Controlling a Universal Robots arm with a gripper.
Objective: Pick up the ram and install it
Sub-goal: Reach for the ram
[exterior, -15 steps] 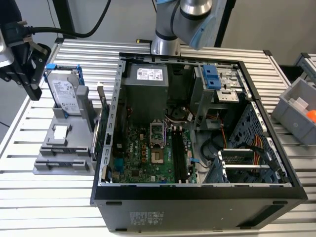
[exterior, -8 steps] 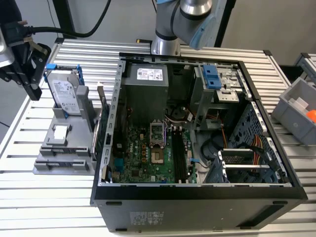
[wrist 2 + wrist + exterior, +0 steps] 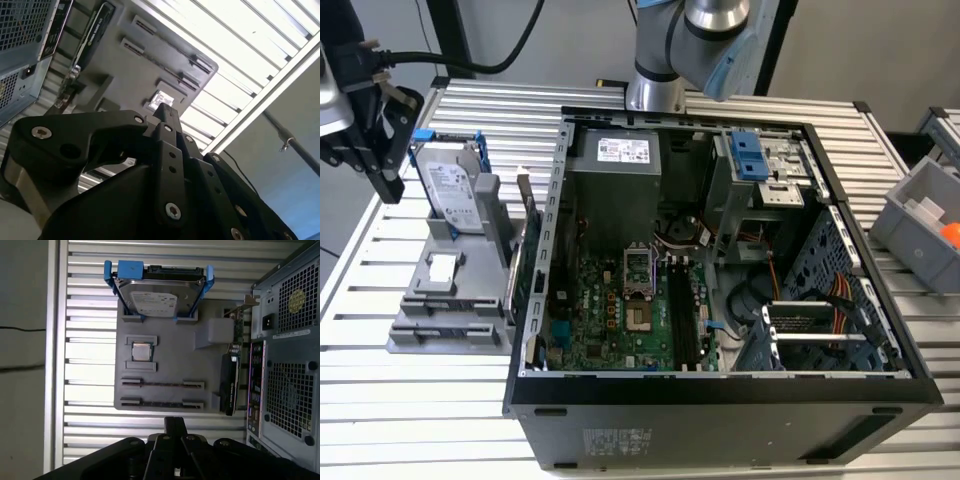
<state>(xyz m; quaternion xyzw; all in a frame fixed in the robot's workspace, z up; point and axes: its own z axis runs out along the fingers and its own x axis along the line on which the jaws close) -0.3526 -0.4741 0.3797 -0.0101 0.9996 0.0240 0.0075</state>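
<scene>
My black gripper (image 3: pixel 388 180) hangs at the exterior view's left, above the far end of a grey fixture plate (image 3: pixel 440 325). In both wrist views its fingers (image 3: pixel 175 424) (image 3: pixel 164 112) are pressed together with nothing between them. On the plate (image 3: pixel 165 367), two long narrow ram slots (image 3: pixel 162 384) run side by side. Each shows a thin dark line seen edge-on, and I cannot tell if a ram stick stands in either. The open computer case (image 3: pixel 720 390) lies in the middle, and its motherboard's dark ram sockets (image 3: pixel 682 315) are to the right of the processor socket.
The fixture plate also holds a hard drive (image 3: pixel 159 295) in blue brackets, a processor chip (image 3: pixel 141 351) and a graphics card (image 3: pixel 230 385) beside the case wall. A grey bin (image 3: pixel 925 225) stands at the exterior view's right. The table is ribbed aluminium.
</scene>
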